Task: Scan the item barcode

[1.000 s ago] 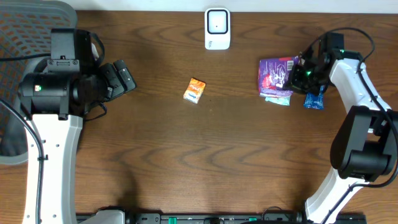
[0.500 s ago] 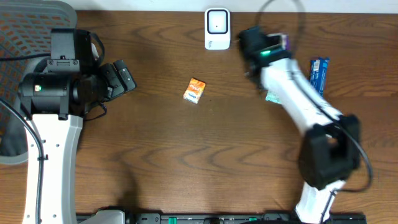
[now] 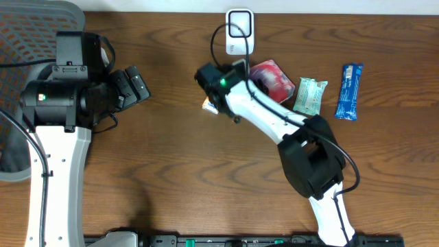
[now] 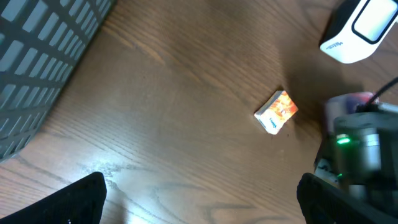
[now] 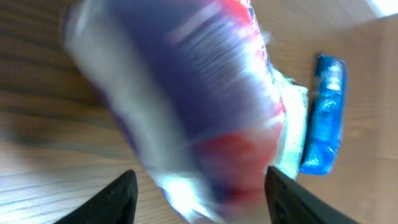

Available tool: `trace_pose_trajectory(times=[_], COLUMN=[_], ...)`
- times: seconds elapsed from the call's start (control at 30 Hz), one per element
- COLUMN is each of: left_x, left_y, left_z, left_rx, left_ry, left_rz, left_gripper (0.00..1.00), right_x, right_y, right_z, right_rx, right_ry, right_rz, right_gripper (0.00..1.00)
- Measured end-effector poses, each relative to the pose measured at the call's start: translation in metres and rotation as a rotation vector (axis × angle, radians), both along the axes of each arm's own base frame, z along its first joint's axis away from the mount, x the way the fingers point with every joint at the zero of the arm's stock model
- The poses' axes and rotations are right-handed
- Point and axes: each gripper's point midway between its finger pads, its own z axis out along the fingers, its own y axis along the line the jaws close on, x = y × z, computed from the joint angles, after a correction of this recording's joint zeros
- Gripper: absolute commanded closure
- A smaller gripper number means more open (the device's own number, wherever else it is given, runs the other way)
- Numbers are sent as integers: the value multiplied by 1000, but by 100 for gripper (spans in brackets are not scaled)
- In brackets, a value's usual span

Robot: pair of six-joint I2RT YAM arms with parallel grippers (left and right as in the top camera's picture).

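Note:
A purple and red snack packet (image 3: 271, 79) is held above the table just below and to the right of the white barcode scanner (image 3: 239, 31). My right gripper (image 3: 241, 71) is at the packet's left end, its arm stretched across the table. In the right wrist view the packet (image 5: 199, 106) is a blur between and beyond the two fingers (image 5: 118, 199); my right gripper (image 5: 205, 199) is closed on it. My left gripper (image 3: 137, 84) hangs at the far left, open (image 4: 199, 205) over bare wood.
A small orange box (image 3: 209, 104) lies under my right wrist's left edge, also in the left wrist view (image 4: 277, 112). A green packet (image 3: 310, 96) and a blue bar (image 3: 348, 91) lie right of the snack packet. A grey plastic basket stands at the far left.
My right arm swept from the far right to the middle, carrying the purple packet to the scanner. The left arm stayed still.

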Motion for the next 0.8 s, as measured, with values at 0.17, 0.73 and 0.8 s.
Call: trace_pose_trajectory(times=[0.17, 0.73, 0.8], left_x=[0, 0, 0], left_y=[0, 0, 0], left_z=[0, 0, 0], left_rx=[0, 0, 0], left_ry=[0, 0, 0], left_rz=[0, 0, 0], left_gripper=[2, 2, 2], right_x=[16, 75, 73], right_y=[8, -90, -82], right_z=[45, 11, -7], right_rx=[204, 869, 951], right_ry=[55, 357, 404], right_rz=[-36, 175, 203], right_gripper=[27, 16, 19])
